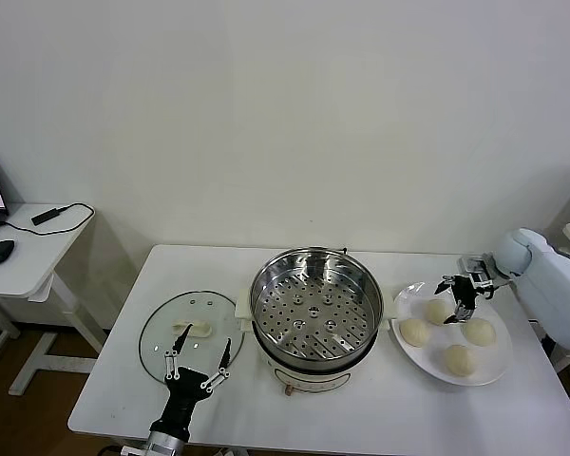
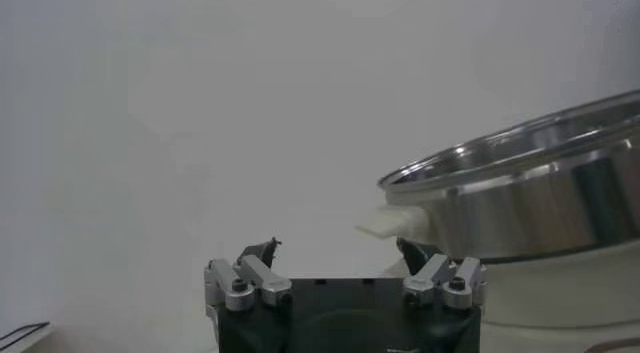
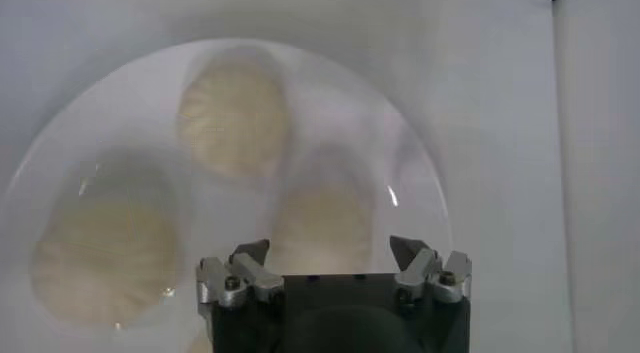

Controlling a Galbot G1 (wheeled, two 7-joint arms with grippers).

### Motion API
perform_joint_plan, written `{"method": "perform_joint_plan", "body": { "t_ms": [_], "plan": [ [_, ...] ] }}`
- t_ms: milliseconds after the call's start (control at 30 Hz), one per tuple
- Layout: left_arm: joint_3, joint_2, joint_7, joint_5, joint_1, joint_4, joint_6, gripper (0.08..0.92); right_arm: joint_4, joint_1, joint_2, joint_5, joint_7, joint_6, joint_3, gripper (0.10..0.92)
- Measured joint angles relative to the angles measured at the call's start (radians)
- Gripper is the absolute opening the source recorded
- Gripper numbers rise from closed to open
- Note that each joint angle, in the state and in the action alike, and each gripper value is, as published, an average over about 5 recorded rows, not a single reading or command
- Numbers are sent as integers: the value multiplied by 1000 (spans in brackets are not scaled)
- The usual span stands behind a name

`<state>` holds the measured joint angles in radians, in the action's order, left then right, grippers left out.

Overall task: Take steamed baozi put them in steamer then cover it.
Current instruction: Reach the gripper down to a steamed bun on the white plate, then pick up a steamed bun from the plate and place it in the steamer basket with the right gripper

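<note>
Several cream-white baozi lie on a white plate [image 1: 499,366] at the right: [image 1: 414,331], [image 1: 478,331], [image 1: 458,359] and one at the far side [image 1: 438,310]. My right gripper [image 1: 463,302] hangs open just above that far one. In the right wrist view this gripper [image 3: 328,247] has its jaws spread over a baozi [image 3: 325,210], with two more baozi [image 3: 233,115] [image 3: 105,260] beside it. The steamer [image 1: 315,309] stands uncovered in the middle with nothing on its perforated tray. My left gripper [image 1: 198,364] is open and holds nothing, high above the table.
The glass lid lies flat on the table to the left of the steamer, white handle up. In the left wrist view the steamer's steel wall [image 2: 530,205] rises close beside my left gripper [image 2: 337,245]. A side desk [image 1: 28,252] with a mouse stands far left.
</note>
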<state>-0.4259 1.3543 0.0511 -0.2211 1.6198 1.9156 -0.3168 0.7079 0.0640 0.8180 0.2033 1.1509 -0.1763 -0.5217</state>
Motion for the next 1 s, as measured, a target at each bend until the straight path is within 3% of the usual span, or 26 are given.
{"method": "perform_joint_plan", "body": {
  "t_ms": [233, 600, 1000],
  "plan": [
    [0, 2, 0, -4, 1, -6, -6, 823, -32, 0, 23, 17, -1, -5, -4, 810],
    [-2, 2, 3, -7, 0, -10, -11, 823, -37, -3, 23, 18, -4, -7, -16, 660],
    [5, 1, 6, -8, -9, -8, -12, 823, 84, -149, -16, -32, 34, -131, -114, 629]
  ]
}}
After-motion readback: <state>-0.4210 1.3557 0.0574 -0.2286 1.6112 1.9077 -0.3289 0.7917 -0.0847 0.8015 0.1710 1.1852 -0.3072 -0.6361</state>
